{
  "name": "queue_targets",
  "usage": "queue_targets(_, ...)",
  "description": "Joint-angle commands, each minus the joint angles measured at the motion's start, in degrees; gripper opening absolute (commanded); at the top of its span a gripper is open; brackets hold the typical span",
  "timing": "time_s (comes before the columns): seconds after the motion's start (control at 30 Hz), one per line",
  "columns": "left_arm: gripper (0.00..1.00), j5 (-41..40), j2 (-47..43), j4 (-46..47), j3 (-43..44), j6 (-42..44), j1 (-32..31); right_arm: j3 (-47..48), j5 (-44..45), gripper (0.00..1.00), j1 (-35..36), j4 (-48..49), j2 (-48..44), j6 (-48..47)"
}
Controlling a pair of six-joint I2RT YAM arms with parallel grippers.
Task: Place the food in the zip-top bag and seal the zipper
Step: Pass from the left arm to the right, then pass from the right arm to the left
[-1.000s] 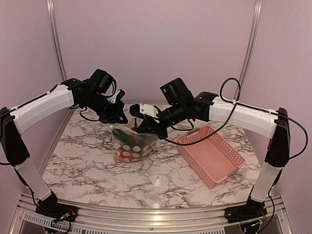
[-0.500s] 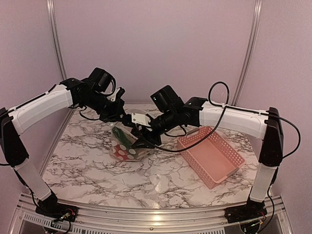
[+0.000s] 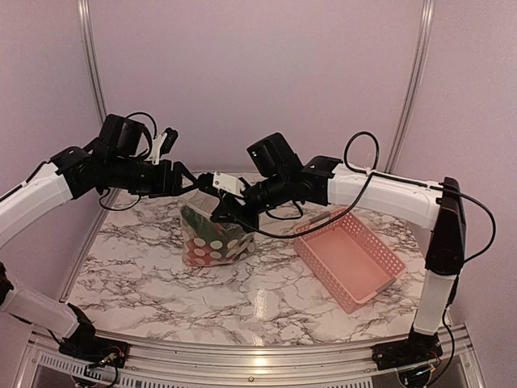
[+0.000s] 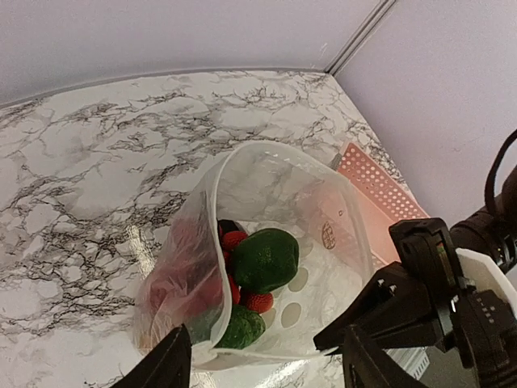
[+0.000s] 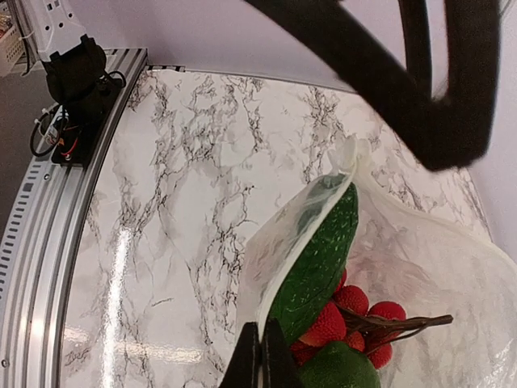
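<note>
The zip-top bag (image 3: 216, 241), clear with white dots, stands on the marble table with its mouth gaping. Inside lies the food: a green pepper (image 4: 266, 259), a cucumber (image 5: 321, 257) and red berries (image 5: 355, 300). The zipper (image 5: 300, 242) shows as the pale strip along the mouth edge. My right gripper (image 5: 260, 360) is shut on that edge at the bag's near side, and it appears as dark fingers (image 4: 380, 311) in the left wrist view. My left gripper (image 4: 262, 368) hangs open just above the bag's mouth, with nothing gripped between its fingers (image 3: 192, 181).
A pink slotted basket (image 3: 351, 255) lies to the right of the bag, close behind the right arm. Purple walls close in the back and the sides. An aluminium rail (image 3: 242, 360) runs along the table's near edge.
The left gripper has opened, let go of the bag's edge and drawn back to the left. The right gripper opened, shifted along the bag and shut on its rim.
</note>
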Motion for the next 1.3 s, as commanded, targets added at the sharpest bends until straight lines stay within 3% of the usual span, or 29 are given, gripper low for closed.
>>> queue_targets(0.0,0.68,-5.87,-14.69,16.02,-13.09,2.13,0.28,-1.06,-0.14,0.00,-0.96,1.30,-4.46,0.64)
queue_targets(0.2,0.64,-1.36,-23.12,22.03,-25.34,5.85,0.28,-4.16,-2.26,0.00,-2.71,0.58,-7.79,-0.13)
queue_targets(0.33,0.53,3.59,-22.19,24.13,-28.11,8.03,0.28,-5.72,-2.32,0.00,-2.97,0.03,-8.42,-0.79)
queue_targets(0.73,0.42,7.96,-16.48,34.34,-32.25,7.37,0.28,-5.75,-3.42,0.00,-2.82,0.02,-7.72,-1.08)
queue_targets(0.9,0.43,9.82,-15.19,37.07,-33.43,7.71,0.28,-5.99,-2.86,0.00,-2.78,0.11,-7.36,-0.98)
queue_targets(1.27,0.41,9.82,-14.66,35.75,-34.98,11.11,0.28,-5.40,-2.52,0.00,-2.79,0.11,-6.74,-0.71)
